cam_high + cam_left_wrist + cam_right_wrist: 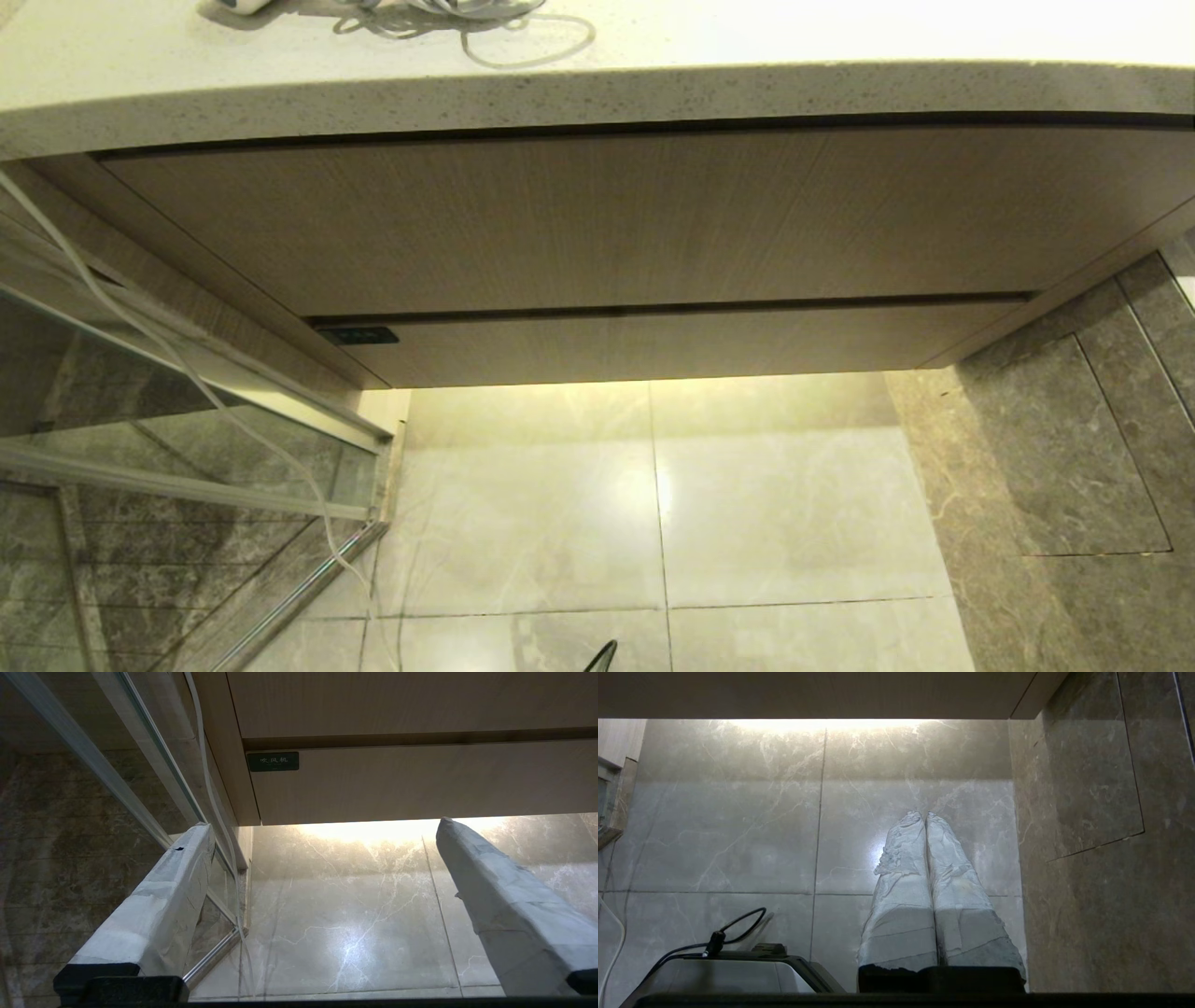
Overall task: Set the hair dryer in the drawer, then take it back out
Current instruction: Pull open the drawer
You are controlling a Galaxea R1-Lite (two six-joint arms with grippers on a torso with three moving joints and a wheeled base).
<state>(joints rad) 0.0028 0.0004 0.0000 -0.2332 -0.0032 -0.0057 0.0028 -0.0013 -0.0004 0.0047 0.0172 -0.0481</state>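
The drawer point(653, 341) is the low wood-grain face under the taller vanity panel point(607, 219), shut flush, with a small dark label point(357, 335) at its left end. Above it, on the speckled countertop point(597, 98), a sliver of the hair dryer point(245, 6) shows at the far edge beside its loose white cord point(467, 23) (most of the body is out of view). The left gripper point(327, 826) hangs below the drawer over the pale floor tiles point(653, 504), fingers spread wide and empty. The right gripper point(924, 816) also hangs below the drawer, fingers pressed together on nothing.
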